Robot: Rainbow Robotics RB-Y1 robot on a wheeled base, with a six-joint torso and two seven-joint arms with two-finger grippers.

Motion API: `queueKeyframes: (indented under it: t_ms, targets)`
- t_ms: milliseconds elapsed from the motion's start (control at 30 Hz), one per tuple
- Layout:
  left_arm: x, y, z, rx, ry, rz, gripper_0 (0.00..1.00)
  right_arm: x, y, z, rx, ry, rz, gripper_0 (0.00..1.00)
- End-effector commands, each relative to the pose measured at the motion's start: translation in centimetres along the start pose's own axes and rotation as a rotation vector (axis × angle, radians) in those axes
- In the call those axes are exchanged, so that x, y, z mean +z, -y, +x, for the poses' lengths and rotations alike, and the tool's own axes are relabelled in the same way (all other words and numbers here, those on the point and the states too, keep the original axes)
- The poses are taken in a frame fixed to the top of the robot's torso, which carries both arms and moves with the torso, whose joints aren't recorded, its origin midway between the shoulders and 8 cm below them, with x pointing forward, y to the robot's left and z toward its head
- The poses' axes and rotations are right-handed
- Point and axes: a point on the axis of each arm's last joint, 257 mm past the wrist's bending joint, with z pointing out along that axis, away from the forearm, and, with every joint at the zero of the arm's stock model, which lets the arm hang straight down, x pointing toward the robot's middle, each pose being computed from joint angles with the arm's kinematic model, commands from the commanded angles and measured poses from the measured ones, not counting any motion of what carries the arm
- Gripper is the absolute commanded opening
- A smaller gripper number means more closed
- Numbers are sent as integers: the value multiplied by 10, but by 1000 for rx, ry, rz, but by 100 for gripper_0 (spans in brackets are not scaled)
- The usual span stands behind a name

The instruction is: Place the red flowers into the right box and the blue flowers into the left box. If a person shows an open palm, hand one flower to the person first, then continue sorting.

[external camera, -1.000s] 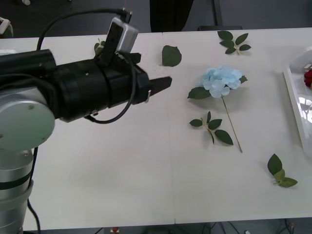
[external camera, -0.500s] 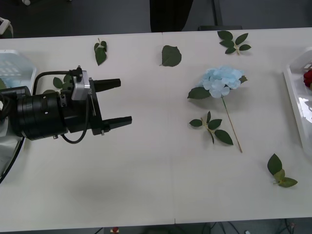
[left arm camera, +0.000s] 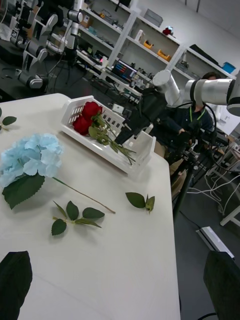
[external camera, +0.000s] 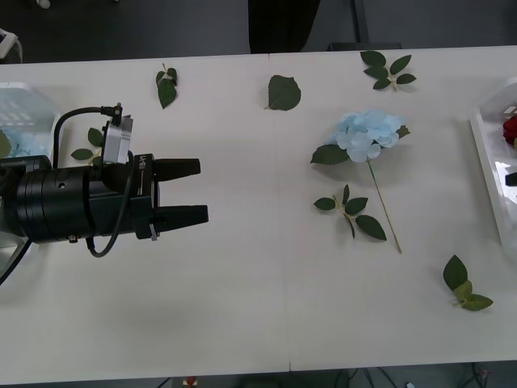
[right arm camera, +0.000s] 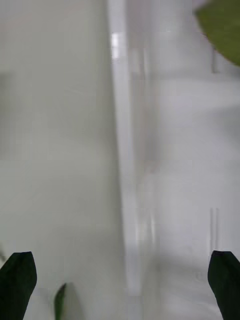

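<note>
Left gripper (external camera: 192, 191) drawn back, spread empty, pale-blue flower (external camera: 368, 133) lying flat, long thin stem.

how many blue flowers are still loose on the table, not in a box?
1. A blue flower lies on the table right of centre, stem toward the robot, ahead of the open left gripper. Some blue shows inside the left box, partly hidden by the arm; that isn't counted.

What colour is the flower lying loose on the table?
Pale blue flower with green leaves, clearest in the front view.
</note>
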Motion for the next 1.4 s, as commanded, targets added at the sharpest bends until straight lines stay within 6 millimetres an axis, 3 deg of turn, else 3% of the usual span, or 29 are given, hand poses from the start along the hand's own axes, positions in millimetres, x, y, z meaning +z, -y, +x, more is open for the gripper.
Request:
queueKeyframes:
  t_ms: [33, 200, 300, 500, 667, 1067, 1400]
  targets:
    - [-7, 1, 7, 45, -16, -7, 100, -23, -43, -52, -125, 77, -66, 100]
    - [-7, 1, 9, 49, -23, -9, 100, -9, -92, -63, -245, 40, -94, 100]
    - [-7, 1, 9, 49, -24, -9, 100, 6, -127, -57, -298, -18, -86, 100]
    - [-7, 0, 8, 51, -24, -9, 100, 30, -166, -47, -362, -66, -34, 100]
    - [-6, 0, 6, 54, -22, -7, 100, 51, -183, -41, -357, -79, 24, 100]
    - [-8, -2, 7, 55, -27, -12, 100, 111, -198, -27, -300, -77, 160, 100]
    - [-9, -5, 6, 49, -24, -15, 100, 140, -227, -13, -252, -74, 170, 100]
